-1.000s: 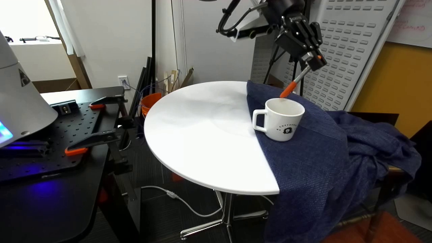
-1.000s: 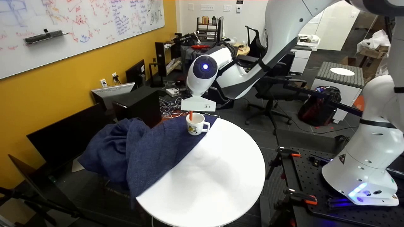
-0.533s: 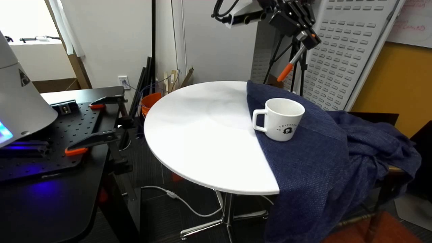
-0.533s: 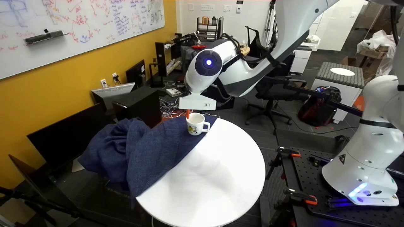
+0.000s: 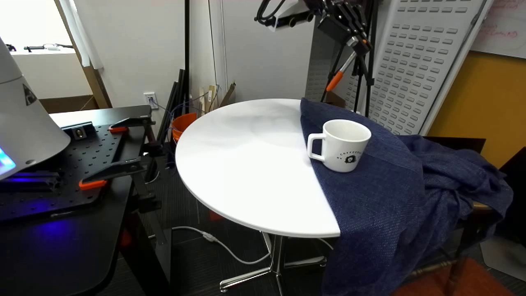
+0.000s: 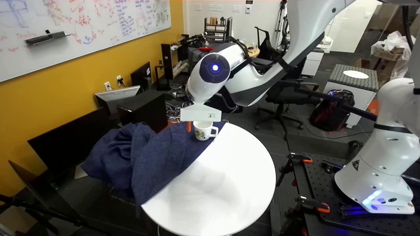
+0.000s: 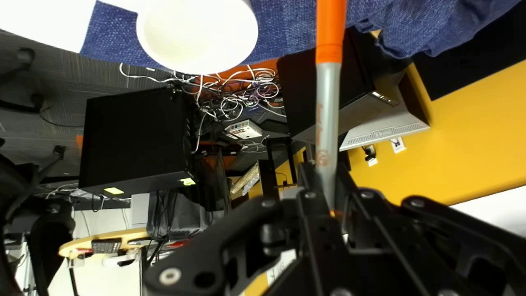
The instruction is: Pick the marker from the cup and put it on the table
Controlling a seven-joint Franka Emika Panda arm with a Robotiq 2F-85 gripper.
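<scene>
The marker, a grey stick with an orange end [image 5: 335, 81], hangs in the air, slanted, with its orange end down. It is apart from the cup [image 5: 345, 146], a white mug that stands upright on a dark blue cloth over part of the white round table [image 5: 246, 172]. My gripper [image 5: 359, 44] is shut on the marker's grey end and is higher than the cup. In the wrist view the gripper [image 7: 324, 176] pinches the marker [image 7: 327, 94], with the cup [image 7: 197, 37] beside it. In an exterior view the hand hides the fingers; the marker's orange end [image 6: 189, 126] shows below.
The blue cloth [image 5: 382, 193] covers one side of the table and bunches up past its edge. A black workbench [image 5: 82, 172] with clamps carries the robot base. Monitors and a black box [image 6: 144, 105] stand beyond the cloth.
The marker's orange end was at the cup's mouth one second ago. My gripper has lifted it out and carried it sideways, away from the cup. The cup has not moved.
</scene>
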